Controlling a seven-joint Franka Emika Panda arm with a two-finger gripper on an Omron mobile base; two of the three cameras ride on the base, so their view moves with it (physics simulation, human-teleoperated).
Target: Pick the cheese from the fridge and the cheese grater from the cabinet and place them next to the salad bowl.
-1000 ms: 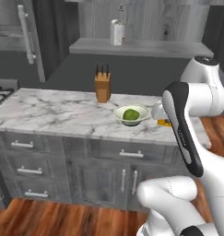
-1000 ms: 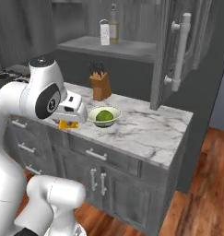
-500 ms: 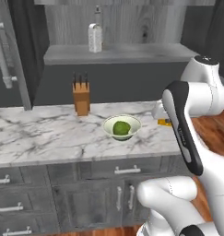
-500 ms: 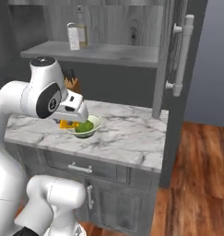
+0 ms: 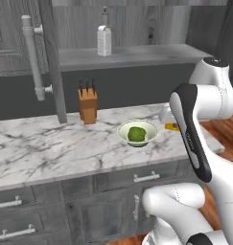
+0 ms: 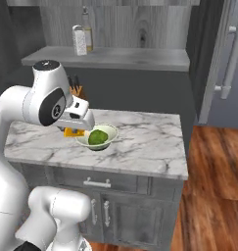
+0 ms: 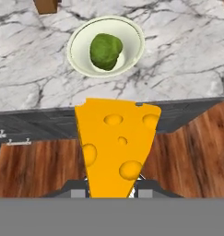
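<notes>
Gripping the cheese (image 7: 115, 140) tight, the gripper (image 7: 111, 184) has its jaws clamped on the wedge above the counter (image 7: 187, 60) edge, near the salad bowl (image 7: 81, 55).

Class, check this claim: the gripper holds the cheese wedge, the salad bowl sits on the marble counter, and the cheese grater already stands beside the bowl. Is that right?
Not quite. The cheese grater is not beside the salad bowl; the left base view shows it up on the cabinet shelf. The rest holds: the gripper holds the cheese, and the bowl sits on the marble counter.
</notes>
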